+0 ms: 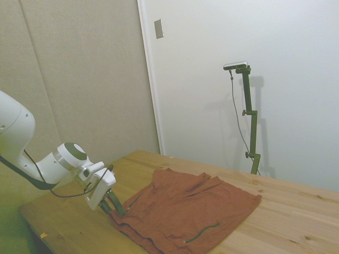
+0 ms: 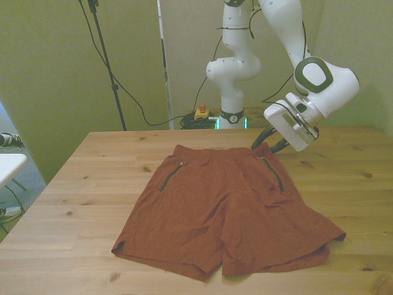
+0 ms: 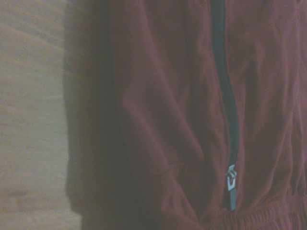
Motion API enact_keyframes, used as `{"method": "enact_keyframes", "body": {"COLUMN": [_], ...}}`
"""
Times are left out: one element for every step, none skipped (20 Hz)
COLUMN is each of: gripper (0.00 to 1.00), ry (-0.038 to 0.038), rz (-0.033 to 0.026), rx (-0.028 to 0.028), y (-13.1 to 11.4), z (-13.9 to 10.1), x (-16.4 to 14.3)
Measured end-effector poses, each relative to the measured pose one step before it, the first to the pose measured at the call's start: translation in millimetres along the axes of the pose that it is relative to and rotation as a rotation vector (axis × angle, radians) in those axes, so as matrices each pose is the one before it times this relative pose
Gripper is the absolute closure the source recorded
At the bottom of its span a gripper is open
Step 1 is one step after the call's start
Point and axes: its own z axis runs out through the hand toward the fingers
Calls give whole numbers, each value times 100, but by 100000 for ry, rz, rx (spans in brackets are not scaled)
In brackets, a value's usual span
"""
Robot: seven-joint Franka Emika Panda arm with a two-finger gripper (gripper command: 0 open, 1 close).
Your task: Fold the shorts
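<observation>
The shorts (image 2: 227,212) lie flat on the table (image 2: 92,184), their waistband corner at the front view's right just under the gripper (image 2: 269,143), legs stretching away from it.

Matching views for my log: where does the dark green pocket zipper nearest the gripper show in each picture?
Side view: not clearly visible, near the gripper at the shorts' left edge.
Front view: zipper on the shorts' right side.
Wrist view: zipper, blurred.
Shared landmark: the waistband corner.
</observation>
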Motion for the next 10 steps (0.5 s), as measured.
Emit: {"method": "enact_keyframes", "body": {"gripper": [100, 100, 100, 100, 100, 100, 100, 100, 100, 100], "ry": [-141, -130, -144, -162, -181, -156, -118, -96, -57, -1], "rz": [-104, -104, -77, -54, -29, -21, -47, -47, -53, 25], "rx": [-153, -152, -109, -111, -74, -71, -24, -32, -41, 16], "y": [-66, -53, -42, -38, -48, -45, -41, -36, -26, -8], "z": [91, 96, 103, 111, 120, 107, 75, 62, 42, -7], "x": [-22, -28, -22, -12, -9, -7, -12, -14, -19, 13]}}
